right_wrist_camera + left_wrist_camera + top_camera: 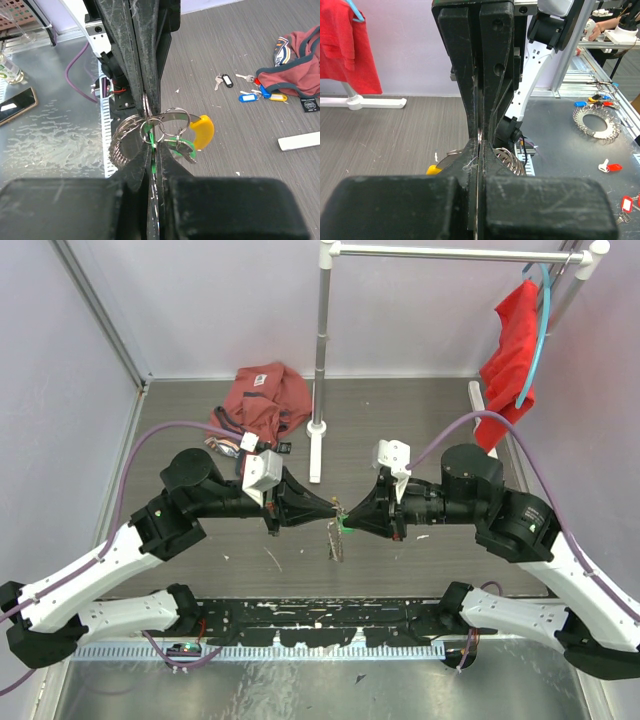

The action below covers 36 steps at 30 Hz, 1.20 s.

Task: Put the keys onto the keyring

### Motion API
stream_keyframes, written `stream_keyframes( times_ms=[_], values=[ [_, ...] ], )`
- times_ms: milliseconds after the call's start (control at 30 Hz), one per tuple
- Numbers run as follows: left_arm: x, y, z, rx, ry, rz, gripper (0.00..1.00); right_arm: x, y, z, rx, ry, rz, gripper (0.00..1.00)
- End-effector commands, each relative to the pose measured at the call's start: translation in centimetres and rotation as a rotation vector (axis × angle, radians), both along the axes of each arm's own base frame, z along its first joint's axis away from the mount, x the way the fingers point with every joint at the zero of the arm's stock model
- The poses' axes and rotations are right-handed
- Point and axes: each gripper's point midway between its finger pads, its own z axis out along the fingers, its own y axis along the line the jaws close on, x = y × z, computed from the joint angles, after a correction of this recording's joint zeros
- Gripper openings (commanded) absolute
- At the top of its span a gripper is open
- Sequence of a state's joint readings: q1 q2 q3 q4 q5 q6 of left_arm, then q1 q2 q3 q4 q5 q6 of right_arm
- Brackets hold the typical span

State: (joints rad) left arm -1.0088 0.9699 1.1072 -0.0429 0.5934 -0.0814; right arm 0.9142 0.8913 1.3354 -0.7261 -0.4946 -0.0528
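Observation:
My two grippers meet tip to tip above the middle of the table. The left gripper is shut on the thin metal loop of the keyring. The keyring's silvery coil and curved yellow tag hang beside the jaws; both also show in the left wrist view. The right gripper is shut on a green-tagged key at the loop. Another green-tagged key hangs from the ring. Loose tagged keys lie on the table by the red cloth.
A crumpled red garment lies at the back left with the loose keys beside it. A white stand rises at the back centre, its foot just behind the grippers. A red cloth hangs at the back right.

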Motion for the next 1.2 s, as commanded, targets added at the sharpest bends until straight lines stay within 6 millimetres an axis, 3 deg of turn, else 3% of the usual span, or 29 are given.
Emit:
stream_keyframes(
  times_ms=[0,567,600,700,933,1100,1167],
  values=[
    [-0.3,0.0,1.0,-0.034,-0.026,-0.013,0.00,-0.1,-0.7,2.7,0.058,-0.075,-0.015,0.03],
    [0.0,-0.5,0.4,-0.009,-0.013,-0.012,0.00,0.0,-0.9,3.0,0.076,-0.092,-0.025,0.07],
    [0.3,-0.4,0.3,-0.008,-0.013,0.003,0.00,0.1,-1.0,2.9,0.071,-0.092,-0.033,0.10],
    [1.1,-0.2,-0.1,0.006,-0.006,0.054,0.00,0.4,-1.7,2.1,0.041,-0.096,-0.066,0.31],
    [2.2,-0.2,-1.1,0.039,0.014,0.120,0.00,1.2,-3.3,2.2,0.026,-0.127,-0.157,0.41],
    [3.9,-1.4,-3.8,0.094,0.057,0.170,0.00,5.3,-6.3,2.8,0.051,-0.140,-0.476,0.53],
    [4.8,-2.5,-5.4,0.118,0.082,0.186,0.00,6.5,-7.9,3.1,0.097,-0.134,-0.608,0.64]
  ],
)
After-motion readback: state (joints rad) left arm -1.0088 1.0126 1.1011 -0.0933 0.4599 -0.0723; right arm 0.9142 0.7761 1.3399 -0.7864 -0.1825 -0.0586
